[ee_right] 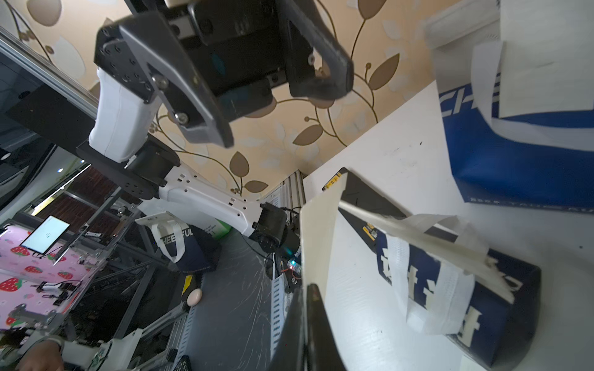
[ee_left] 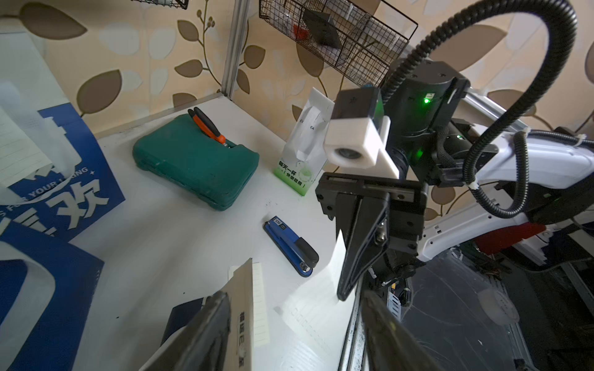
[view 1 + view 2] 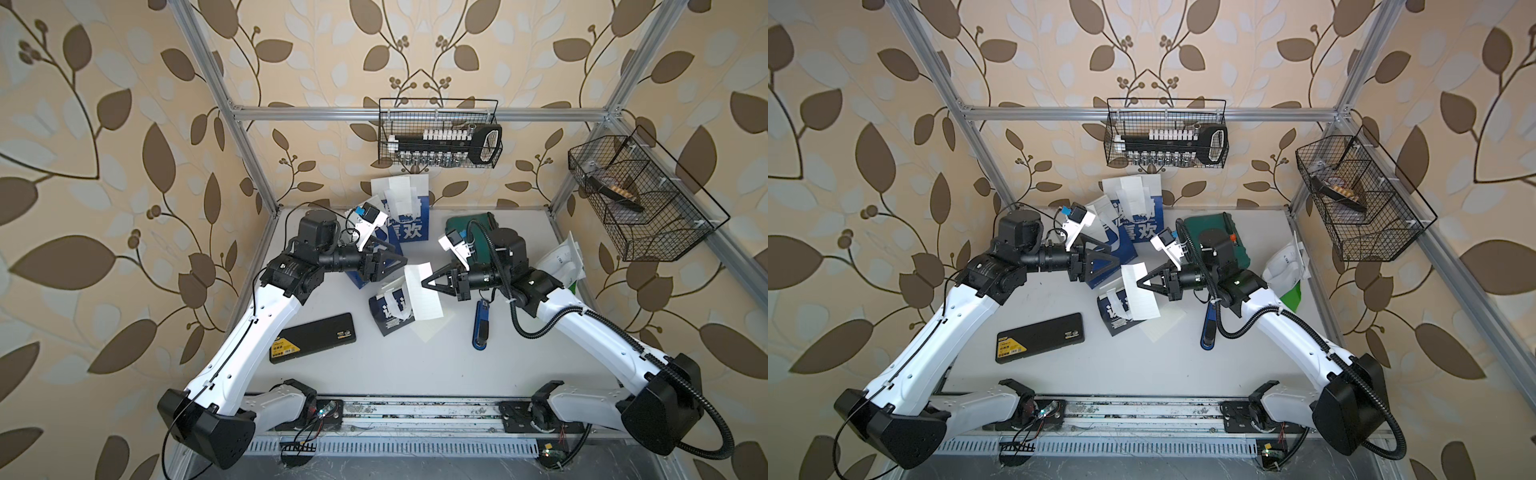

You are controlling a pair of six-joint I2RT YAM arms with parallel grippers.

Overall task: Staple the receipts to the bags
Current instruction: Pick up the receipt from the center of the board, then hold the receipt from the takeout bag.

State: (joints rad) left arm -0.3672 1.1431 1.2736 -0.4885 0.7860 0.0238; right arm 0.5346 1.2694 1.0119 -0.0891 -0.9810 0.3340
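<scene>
**Right gripper pinching a receipt above the small navy bag**

Both arms are reaching in from the near rail, elbows bent, with the wrists turned toward each other over the middle of the tabletop [image 3: 415, 365]. I am seeing the left gripper [image 3: 397, 266] standing wide with nothing between its fingers, hanging near the far corner of the lifted slip. The right gripper [image 3: 426, 283] is clamping tight on the side edge of one receipt [image 3: 424, 301], which is tilting up off the surface.

That receipt is covering part of the small navy bag [image 3: 384, 324], which is lying flat below it. A second slip [image 3: 428, 332] is showing on the tabletop just beside the bag. The blue stapler [image 3: 482, 324] is lying beside the right forearm, apart from both grippers.

A tall blue-and-white bag [image 3: 409, 226] is leaning at the back with other receipts [image 3: 399, 197] at its top. Another blue bag [image 3: 356, 279] is sitting under the left wrist. The white-and-green bag [image 3: 561, 259] is resting at the right edge.

Leaf-patterned wallpaper [image 3: 124, 166] is surrounding the cell, and wire baskets [image 3: 440, 162] are hanging on it.
</scene>
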